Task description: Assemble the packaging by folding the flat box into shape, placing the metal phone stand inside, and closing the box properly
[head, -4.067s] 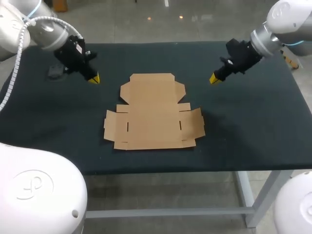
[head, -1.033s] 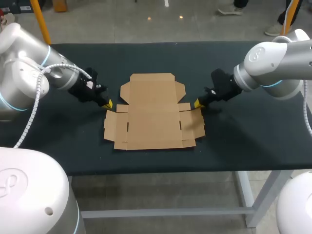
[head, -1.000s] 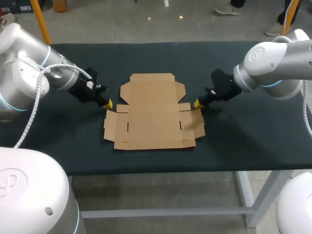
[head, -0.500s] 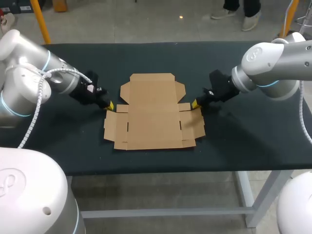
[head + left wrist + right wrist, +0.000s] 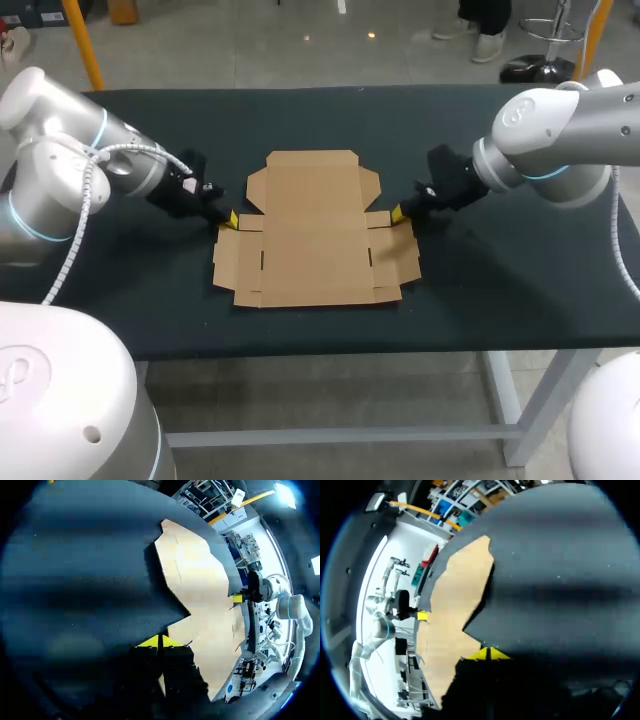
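Note:
The flat brown cardboard box (image 5: 312, 235) lies unfolded in the middle of the dark table (image 5: 510, 270). My left gripper (image 5: 231, 219) is shut, its yellow tips low at the box's left edge, at the notch where the left side flap meets the lid panel. My right gripper (image 5: 397, 212) is shut too, its tips at the matching notch on the right edge. In the left wrist view the shut tips (image 5: 160, 641) touch the cardboard's (image 5: 200, 590) corner, and the other gripper (image 5: 238, 598) shows across it. The right wrist view mirrors this: tips (image 5: 487, 653) at the cardboard (image 5: 455, 605). No phone stand shows.
The left arm's body (image 5: 70, 160) covers the table's far left part. Bare dark tabletop runs in front of the box and out to the right edge.
Both grippers have crept inward and lower, from just beside the box to its side notches. The box itself has not shifted.

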Available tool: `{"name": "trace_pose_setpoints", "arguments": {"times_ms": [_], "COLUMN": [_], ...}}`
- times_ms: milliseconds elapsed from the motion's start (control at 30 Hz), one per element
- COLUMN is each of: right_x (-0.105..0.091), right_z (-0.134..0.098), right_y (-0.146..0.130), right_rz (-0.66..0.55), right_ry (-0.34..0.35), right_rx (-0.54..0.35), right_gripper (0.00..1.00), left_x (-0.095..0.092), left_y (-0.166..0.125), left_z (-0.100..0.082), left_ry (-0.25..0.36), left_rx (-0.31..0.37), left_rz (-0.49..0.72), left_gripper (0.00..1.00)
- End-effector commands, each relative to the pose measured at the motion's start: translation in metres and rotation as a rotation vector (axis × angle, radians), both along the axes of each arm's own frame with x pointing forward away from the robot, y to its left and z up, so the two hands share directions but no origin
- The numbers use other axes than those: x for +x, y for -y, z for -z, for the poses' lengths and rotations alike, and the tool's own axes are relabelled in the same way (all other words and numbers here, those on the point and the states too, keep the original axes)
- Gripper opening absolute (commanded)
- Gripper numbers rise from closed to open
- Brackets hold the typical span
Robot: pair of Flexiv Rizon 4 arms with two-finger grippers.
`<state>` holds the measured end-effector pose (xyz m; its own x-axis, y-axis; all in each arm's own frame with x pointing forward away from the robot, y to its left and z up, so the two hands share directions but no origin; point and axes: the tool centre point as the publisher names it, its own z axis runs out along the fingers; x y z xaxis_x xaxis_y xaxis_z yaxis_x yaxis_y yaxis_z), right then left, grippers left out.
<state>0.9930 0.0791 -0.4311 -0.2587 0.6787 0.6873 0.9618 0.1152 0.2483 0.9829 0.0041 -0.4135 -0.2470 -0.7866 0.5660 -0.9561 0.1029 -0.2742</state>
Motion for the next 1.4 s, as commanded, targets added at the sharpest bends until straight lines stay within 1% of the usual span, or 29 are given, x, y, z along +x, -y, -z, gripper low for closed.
{"name": "trace_pose_setpoints", "arguments": {"times_ms": [33, 267, 767, 1167, 1400], "right_x": [0.000, -0.003, -0.012, -0.008, -0.004], "right_z": [0.006, 0.006, -0.004, -0.008, -0.007], "right_y": [-0.001, -0.006, -0.013, -0.014, -0.015], "right_rz": [-0.003, -0.006, -0.018, -0.014, -0.018], "right_ry": [0.005, 0.015, 0.055, 0.055, 0.048], "right_rx": [0.015, 0.039, 0.059, 0.047, 0.042], "right_gripper": [0.00, 0.00, 0.00, 0.00, 0.00], "left_x": [0.002, 0.001, -0.003, -0.005, -0.004], "left_y": [0.001, 0.002, 0.007, 0.010, 0.010], "left_z": [0.002, 0.002, -0.003, -0.005, -0.002], "left_ry": [-0.005, -0.009, -0.001, -0.004, -0.007], "left_rx": [-0.003, -0.011, -0.009, -0.011, -0.035], "left_rz": [0.005, 0.006, 0.016, 0.032, 0.034], "left_gripper": [0.00, 0.00, 0.00, 0.00, 0.00]}}
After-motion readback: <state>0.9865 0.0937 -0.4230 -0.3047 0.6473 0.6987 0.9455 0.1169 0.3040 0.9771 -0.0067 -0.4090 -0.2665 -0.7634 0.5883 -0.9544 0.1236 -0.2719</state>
